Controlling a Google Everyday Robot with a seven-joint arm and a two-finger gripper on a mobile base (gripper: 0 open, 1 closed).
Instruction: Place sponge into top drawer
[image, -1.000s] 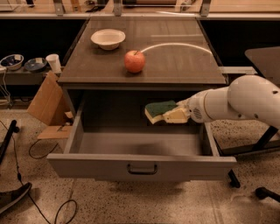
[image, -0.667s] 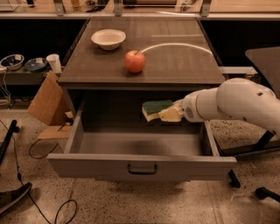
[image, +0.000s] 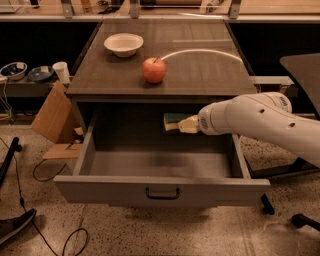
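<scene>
The top drawer (image: 160, 187) of the grey cabinet stands pulled wide open, its flat front with a small dark handle facing me. My white arm reaches in from the right. My gripper (image: 187, 124) is shut on the sponge (image: 175, 121), green layer on top and yellow foam below. It holds the sponge in the air above the back right part of the drawer's inside, just under the cabinet top's front edge. The fingers are in view between the sponge and the wrist.
On the cabinet top (image: 200, 75) stand a red apple (image: 154, 70) near the front edge and a white bowl (image: 123, 44) at the back left. A cardboard box (image: 52, 117), a cup (image: 62, 72) and bowls lie left. A chair base (image: 300, 220) stands at the right.
My gripper with the sponge has moved a little to the left and further back over the drawer. The drawer, apple and bowl have not moved.
</scene>
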